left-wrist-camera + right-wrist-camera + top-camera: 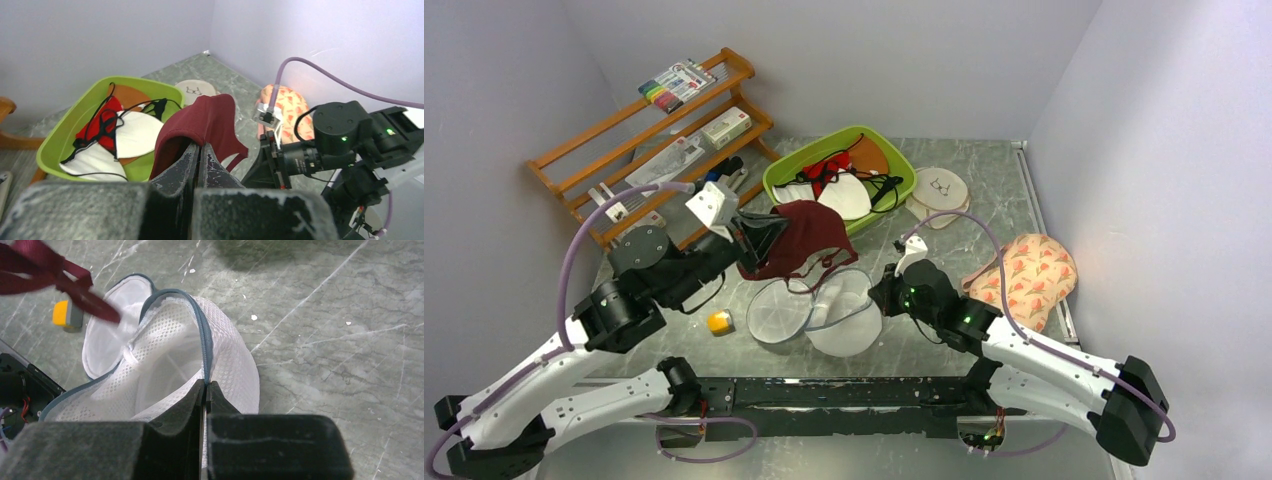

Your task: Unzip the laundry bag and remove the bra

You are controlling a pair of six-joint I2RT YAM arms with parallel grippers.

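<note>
Laundry bag (pixel 824 312) lies unzipped at mid near edge of the tabletop (pixel 994 190). It is two hinged, translucent white mesh bowls with a dark zipper rim, and the right gripper (pixel 205 386) is clamped on that rim. Bra (pixel 809 232) — soft maroon fabric, thin straps — hangs above the bag, pinched in the left gripper (pixel 200 148); removal looks essentially done, only set-down remaining.

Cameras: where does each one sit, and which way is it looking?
Top external: high behind the arms, looking down at the table; both arms show.
Left wrist: on the left arm, facing the green bin; left fingers grip the bra.
Right wrist: on the right arm, looking down; right fingers pinch the laundry bag.
Shared: all three show the bra.
</note>
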